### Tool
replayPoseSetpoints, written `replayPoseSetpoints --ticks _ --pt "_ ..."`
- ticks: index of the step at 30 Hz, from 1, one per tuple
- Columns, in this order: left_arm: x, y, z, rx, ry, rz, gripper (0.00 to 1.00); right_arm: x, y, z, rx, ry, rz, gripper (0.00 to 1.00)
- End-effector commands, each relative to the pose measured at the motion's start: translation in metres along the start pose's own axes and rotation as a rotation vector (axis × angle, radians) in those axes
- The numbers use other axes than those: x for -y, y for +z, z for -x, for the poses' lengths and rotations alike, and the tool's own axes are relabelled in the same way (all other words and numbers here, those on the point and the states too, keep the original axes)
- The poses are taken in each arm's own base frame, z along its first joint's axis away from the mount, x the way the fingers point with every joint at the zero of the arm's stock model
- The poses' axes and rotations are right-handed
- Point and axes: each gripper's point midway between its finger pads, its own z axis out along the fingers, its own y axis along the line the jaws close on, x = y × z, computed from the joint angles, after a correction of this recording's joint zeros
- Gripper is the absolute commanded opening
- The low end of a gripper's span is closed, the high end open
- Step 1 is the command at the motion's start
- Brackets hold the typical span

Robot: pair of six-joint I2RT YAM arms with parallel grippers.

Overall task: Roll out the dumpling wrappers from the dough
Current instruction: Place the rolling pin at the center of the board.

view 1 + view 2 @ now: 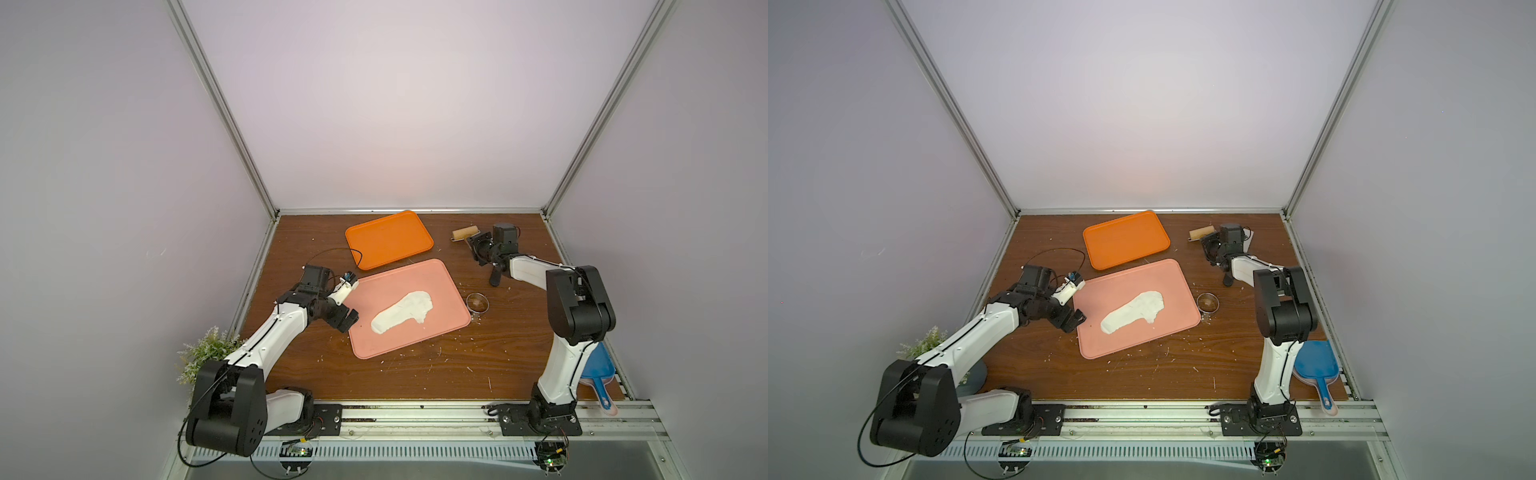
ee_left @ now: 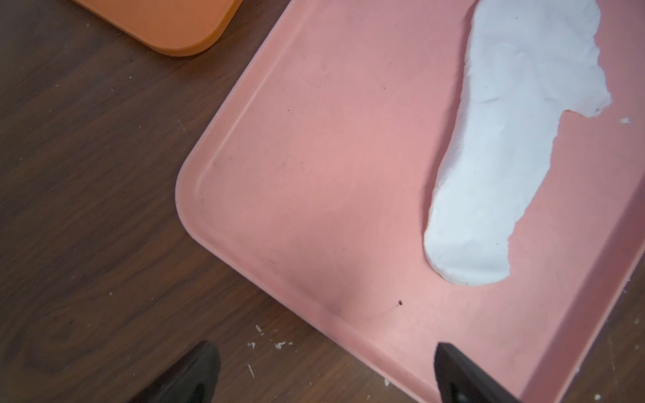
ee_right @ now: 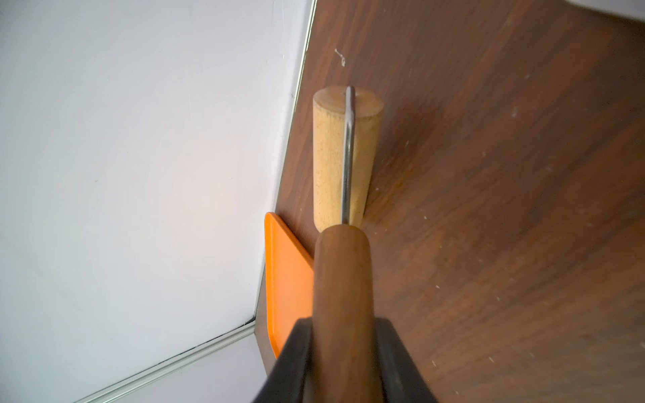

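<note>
Putting down: my right gripper point(image 3: 343, 328) clamps the roller point(image 3: 340, 157), my left gripper point(image 2: 324, 349) gapes empty; next, let go of it on the table

- Dough point(image 1: 401, 312): white, rolled flat, one irregular elongated sheet.
- Lies mid pink tray point(image 1: 440, 278); long axis 8 to 2 o'clock, broader end at 2.
</note>
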Motion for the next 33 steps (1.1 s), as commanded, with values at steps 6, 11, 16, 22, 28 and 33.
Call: replayPoseSetpoints --ticks 6,11,16,22,28,33 --pt "0.005 0.002 -0.002 -0.003 0.002 -0.014 1.00 0.020 -0.021 -0.020 -0.043 -0.047 -0.059 0.49" --pt "0.007 0.003 -0.004 -0.010 0.000 -0.025 1.00 0.034 -0.028 -0.033 -0.115 -0.099 -0.129 0.69" --pt "0.007 0.004 -0.004 -0.013 -0.001 -0.029 1.00 0.041 -0.050 -0.037 -0.136 -0.170 -0.205 0.93" --pt "0.008 0.005 -0.006 -0.022 -0.003 -0.038 1.00 0.043 -0.093 -0.038 -0.126 -0.297 -0.296 0.99" --pt "0.006 0.003 -0.005 -0.018 -0.006 -0.021 1.00 0.054 -0.149 -0.037 -0.083 -0.404 -0.359 0.96" --pt "0.008 0.007 -0.006 -0.024 -0.017 -0.038 0.97 0.069 -0.190 -0.043 -0.068 -0.489 -0.346 0.81"
